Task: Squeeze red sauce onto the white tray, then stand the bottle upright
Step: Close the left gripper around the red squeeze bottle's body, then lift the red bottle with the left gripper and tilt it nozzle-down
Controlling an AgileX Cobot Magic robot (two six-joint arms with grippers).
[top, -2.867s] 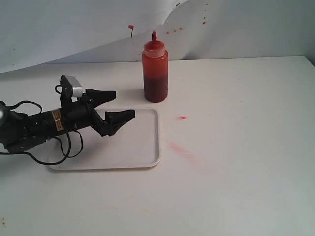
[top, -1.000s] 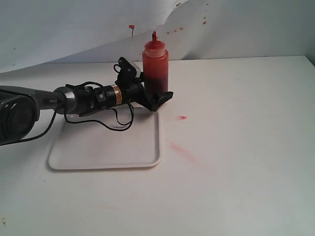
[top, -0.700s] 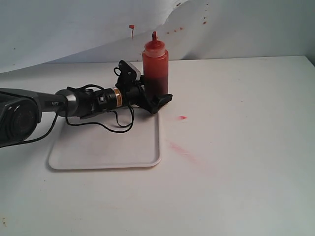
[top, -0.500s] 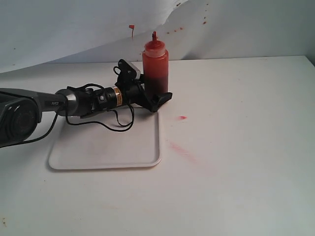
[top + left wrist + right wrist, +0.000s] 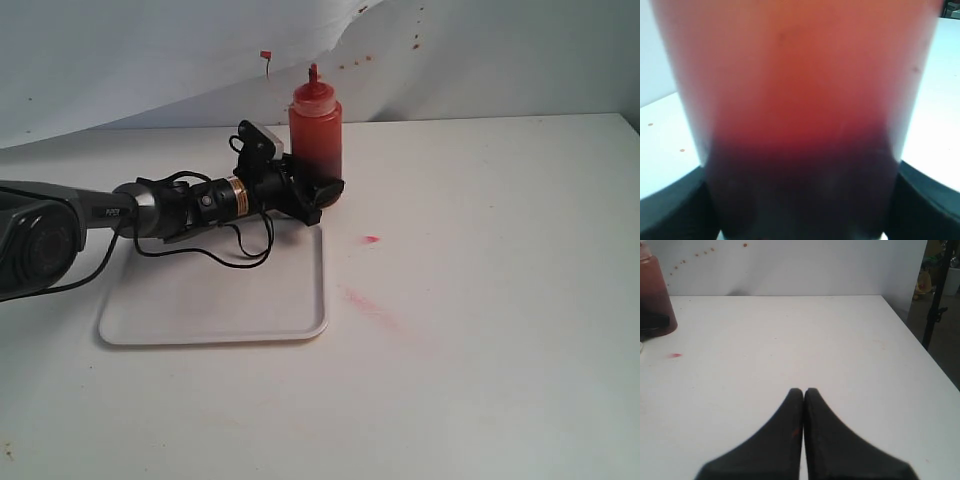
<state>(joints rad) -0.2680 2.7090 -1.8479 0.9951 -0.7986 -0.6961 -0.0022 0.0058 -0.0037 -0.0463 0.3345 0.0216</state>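
**benchrat:** What's the left gripper [image 5: 316, 185] doing? Hard to tell from the side.

**sauce_ops:** It's clamped low on the bottle [image 5: 315, 125]. In the left wrist view the matte black fingers [image 5: 927, 205] sit flush against both sides of it. They're wedge-shaped, look like hard plastic. The bottle stands upright on the table [image 5: 480, 330], just behind the far right corner of the white tray [image 5: 200, 300].

**benchrat:** And the right gripper?

**sauce_ops:** The right gripper [image 5: 803, 390] has its fingers pressed together with nothing between them, over bare tabletop, well away from the bottle.

**benchrat:** Bottle details?

**sauce_ops:** Soft-looking translucent cylinder with a conical nozzle [image 5: 313, 72]. A tiny red cap [image 5: 265, 55] hangs off to the side on a thin tether. The red sauce [image 5: 800, 180] shows through the wall as a dark, dense layer at the bottom, with a lighter orange-red film on the wall above it.

**benchrat:** Rest of the scene?

**sauce_ops:** The tray is smooth white plastic, flat, with rounded corners and a low rim. The arm lies across its far edge, with a brass-coloured ring [image 5: 236, 192] at the wrist and loose black cables [image 5: 250, 245] looping down. The table is matte white, with a small red spot [image 5: 371, 240] and a faint pink smear [image 5: 372, 306] to the right of the tray. Behind it is a white paper backdrop [image 5: 150, 60] with a few red specks.

**benchrat:** Any text?

**sauce_ops:** Small white lettering [image 5: 105, 210] on the arm, too tiny to read.
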